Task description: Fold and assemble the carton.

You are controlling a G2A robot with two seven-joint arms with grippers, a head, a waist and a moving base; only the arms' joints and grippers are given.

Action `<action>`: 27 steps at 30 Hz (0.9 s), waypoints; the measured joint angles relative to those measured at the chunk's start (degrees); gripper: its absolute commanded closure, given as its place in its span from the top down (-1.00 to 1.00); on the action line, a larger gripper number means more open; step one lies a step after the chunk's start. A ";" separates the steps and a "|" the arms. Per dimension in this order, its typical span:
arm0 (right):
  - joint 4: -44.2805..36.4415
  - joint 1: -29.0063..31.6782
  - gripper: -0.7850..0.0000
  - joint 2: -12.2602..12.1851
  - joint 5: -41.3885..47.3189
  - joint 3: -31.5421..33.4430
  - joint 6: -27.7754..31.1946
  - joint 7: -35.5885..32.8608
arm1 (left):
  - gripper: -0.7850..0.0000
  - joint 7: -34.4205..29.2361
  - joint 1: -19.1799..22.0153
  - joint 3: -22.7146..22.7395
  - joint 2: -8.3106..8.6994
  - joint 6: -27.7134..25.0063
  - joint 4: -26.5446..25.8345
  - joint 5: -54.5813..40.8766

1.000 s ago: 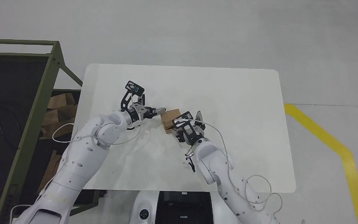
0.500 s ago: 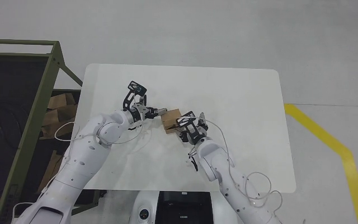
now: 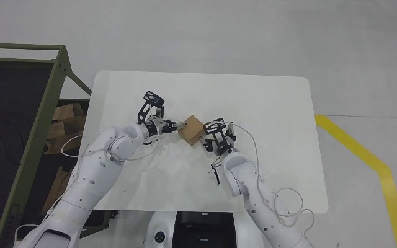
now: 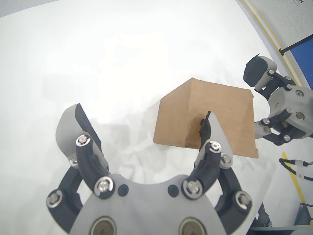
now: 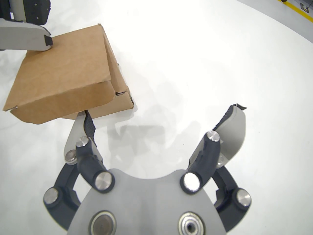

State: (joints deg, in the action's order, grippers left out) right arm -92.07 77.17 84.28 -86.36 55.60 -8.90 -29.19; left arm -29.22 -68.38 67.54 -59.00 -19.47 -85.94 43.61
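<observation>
The brown cardboard carton (image 3: 191,129) sits near the centre of the white table (image 3: 267,105), between the two grippers. The left gripper (image 4: 144,113) has its jaws spread wide and grips nothing; one finger touches the top face of the carton. The right gripper (image 5: 160,113) is likewise spread wide and empty, with one fingertip at the carton's lower edge.

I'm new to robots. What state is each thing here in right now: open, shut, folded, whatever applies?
Carton: folded into a box, the lid is not fully shut, sitting between the two grippers.
Left gripper: open, one finger against the carton's top.
Right gripper: open, one finger at the carton's lower edge.
Rack: beside the table, holds cardboard.
</observation>
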 measured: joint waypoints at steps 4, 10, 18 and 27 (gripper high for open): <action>-0.78 0.55 1.00 -0.24 -0.08 0.77 1.93 -0.08 | 1.00 -0.06 -0.13 0.11 -0.03 -0.23 -0.30 0.13; -3.42 3.07 1.00 -0.97 0.93 4.10 3.70 1.06 | 1.00 -0.24 -0.08 0.17 -0.11 -0.66 -0.53 0.28; -7.83 6.50 1.00 -1.62 5.21 7.30 6.96 4.60 | 1.00 -0.28 0.12 -0.01 -0.27 -0.95 -0.98 0.50; -8.38 6.35 1.00 -1.51 3.89 4.73 7.46 4.67 | 1.00 -0.20 0.45 -0.47 -0.54 -1.04 -0.49 0.52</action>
State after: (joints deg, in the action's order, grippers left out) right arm -100.45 83.52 82.77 -82.47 60.33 -1.44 -24.52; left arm -29.42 -67.93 67.08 -59.54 -20.52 -86.43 44.12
